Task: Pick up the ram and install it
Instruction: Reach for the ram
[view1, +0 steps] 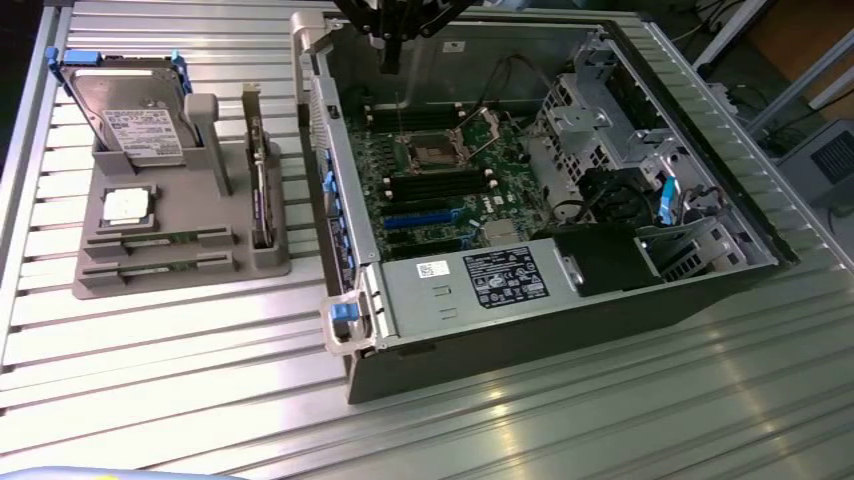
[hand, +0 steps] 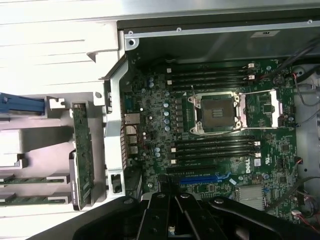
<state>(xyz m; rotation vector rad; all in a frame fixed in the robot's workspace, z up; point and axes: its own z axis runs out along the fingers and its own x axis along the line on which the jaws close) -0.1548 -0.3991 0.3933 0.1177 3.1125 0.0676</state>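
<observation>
While the claw (view1: 396, 45) hangs clenched over the far end of the open PC case (view1: 400, 365), w/ nothing seen in its grip, the ram (view1: 158, 241) lies well apart from it in the grey holder (view1: 180, 284) near the tabletop (view1: 174, 400) edge on the exterior view's left.

Key relation: from the claw, the ram lies toward the exterior view's left and toward the near edge of the tabletop, beyond the case's side wall. It is outside the case, not over the board.

Long axis: the stick stands on its long edge in a stepped slot at the holder's front, lengthwise along that front edge. A second stick (view1: 158, 268) sits just in front of it and parallel.

Cf. wrist view: both sticks run approx. parallel to the black memory slots (hand: 212, 147) flanking the CPU socket (hand: 217, 112), so by judgement little or no turn about the vertical separates pick pose from seat pose.

Also on the holder, behind the sticks: CPU chip (view1: 127, 203), hard drive (view1: 127, 115), and an expansion card (view1: 258, 190) standing on edge at the side nearest the case.

One arm only, so no nearer or farther hand to choose.
</observation>
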